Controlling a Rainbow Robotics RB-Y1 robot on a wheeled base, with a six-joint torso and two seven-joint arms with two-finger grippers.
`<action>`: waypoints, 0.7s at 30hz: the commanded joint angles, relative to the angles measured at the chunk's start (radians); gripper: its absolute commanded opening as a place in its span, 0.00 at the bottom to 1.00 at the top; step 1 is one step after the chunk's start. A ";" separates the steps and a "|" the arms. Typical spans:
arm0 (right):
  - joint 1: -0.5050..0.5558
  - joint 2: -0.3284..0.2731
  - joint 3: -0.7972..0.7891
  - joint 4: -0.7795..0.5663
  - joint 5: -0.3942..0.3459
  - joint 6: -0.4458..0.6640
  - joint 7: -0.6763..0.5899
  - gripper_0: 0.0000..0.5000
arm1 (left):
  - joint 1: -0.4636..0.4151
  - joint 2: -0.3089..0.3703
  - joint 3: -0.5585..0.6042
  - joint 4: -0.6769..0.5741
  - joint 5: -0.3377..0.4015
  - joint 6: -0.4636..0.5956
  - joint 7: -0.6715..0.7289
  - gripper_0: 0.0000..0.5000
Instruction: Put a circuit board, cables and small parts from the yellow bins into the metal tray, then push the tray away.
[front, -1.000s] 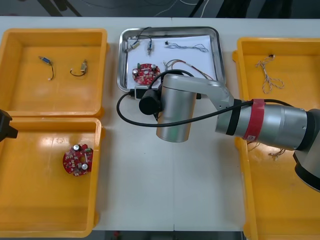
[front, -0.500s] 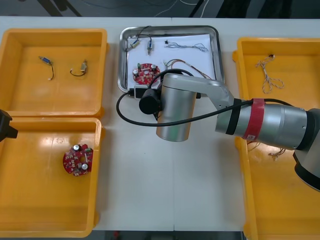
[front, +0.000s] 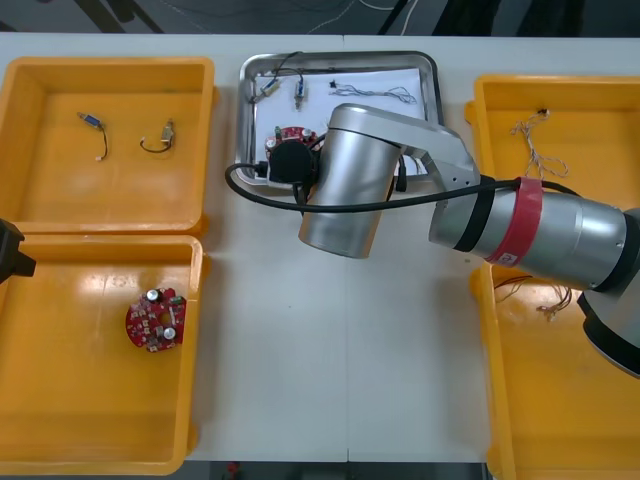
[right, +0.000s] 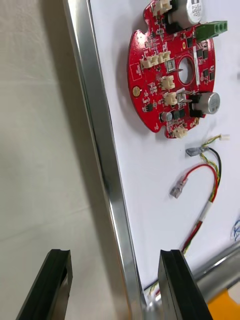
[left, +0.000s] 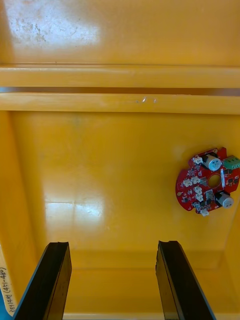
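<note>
Right wrist view, right claw (right: 114, 257) wide astride tray rim (right: 97, 125), board (right: 172, 70) beyond, left claw (left: 112, 250) wide over bin (left: 120, 150)

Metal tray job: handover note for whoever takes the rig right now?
Right hand: open, fingers straddling the metal tray rim beside the circuit board, one over the table, one over the tray's white inside.
Left hand: open, parked over the near left yellow bin, which holds a spare board.
In the tray: circuit board, red and yellow cable, blue and white cable, small metal parts.
Done: loading looks complete.
Left: push the tray away.
</note>
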 joint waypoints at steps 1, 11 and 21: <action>-0.042 0.017 -0.028 -0.114 -0.040 0.092 -0.035 1.00 | 0.019 0.019 0.031 -0.027 -0.009 0.006 -0.079 1.00; 0.027 0.015 -0.069 -0.307 -0.038 0.333 -0.144 1.00 | 0.019 0.019 0.031 -0.027 -0.009 0.006 -0.079 1.00; 0.171 0.006 -0.267 -0.496 -0.034 0.453 -0.168 1.00 | 0.019 0.019 0.031 -0.027 -0.009 0.006 -0.079 1.00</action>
